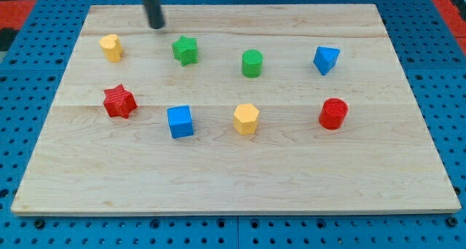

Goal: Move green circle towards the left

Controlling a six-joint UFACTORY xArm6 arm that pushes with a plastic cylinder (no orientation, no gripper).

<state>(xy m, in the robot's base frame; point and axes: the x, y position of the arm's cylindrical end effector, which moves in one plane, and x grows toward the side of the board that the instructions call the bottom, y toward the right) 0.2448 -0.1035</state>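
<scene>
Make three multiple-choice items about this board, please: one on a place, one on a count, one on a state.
1. Where is my tip?
A. at the view's top, up-left of the green star
B. beside the red cylinder
C. below the blue cube

2. How many blocks are on the board?
A. six
B. eight
C. ten

3. Is my tip touching the green circle?
A. yes, pressing its right side
B. yes, resting on top
C. no, well apart

Answers:
1 A: the rod ends near the top edge, between the yellow block and the green star.
2 B: two rows of four.
3 C: the green star lies between them.
</scene>
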